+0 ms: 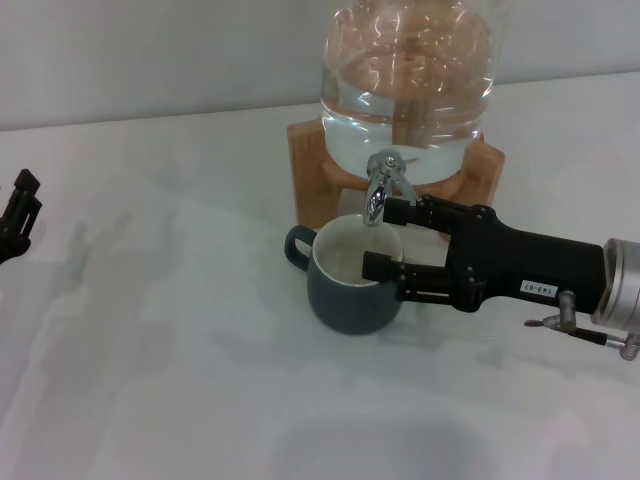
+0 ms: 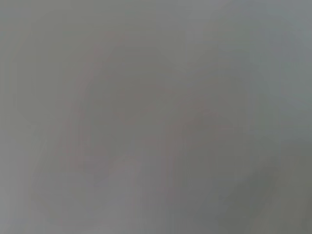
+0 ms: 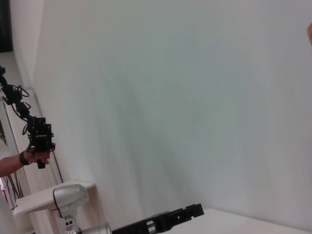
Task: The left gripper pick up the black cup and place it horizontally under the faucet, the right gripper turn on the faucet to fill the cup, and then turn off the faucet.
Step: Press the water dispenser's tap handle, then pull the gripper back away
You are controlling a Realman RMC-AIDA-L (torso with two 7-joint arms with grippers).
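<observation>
Right now the step in hand looks like the faucet step: the black cup [image 1: 357,281] already stands upright on the tabletop [image 1: 180,360], directly under the faucet [image 1: 380,190], handle pointing away from the right arm. Faucet belongs to the glass jar [image 1: 408,80] on its wooden stand [image 1: 312,175], just behind the cup.

Right pincer [image 1: 388,240] reaches in from the right side of the faucet, fingers spread. Upper finger [image 1: 400,211] sits just beside the spout, lower finger [image 1: 385,268] lies over the cup's rim; neither clamps anything. Lever contact can't be confirmed from here. No water stream is visible, so whether the faucet is on or off is unclear.

Left pincer [image 1: 20,215] is parked far to the left of the faucet, well apart from the cup; fingers open or closed, cannot tell.

Next move, as a judgement: right pincer needs to catch the thin lever above the spout and swing it, without nudging the cup out from under the faucet.
</observation>
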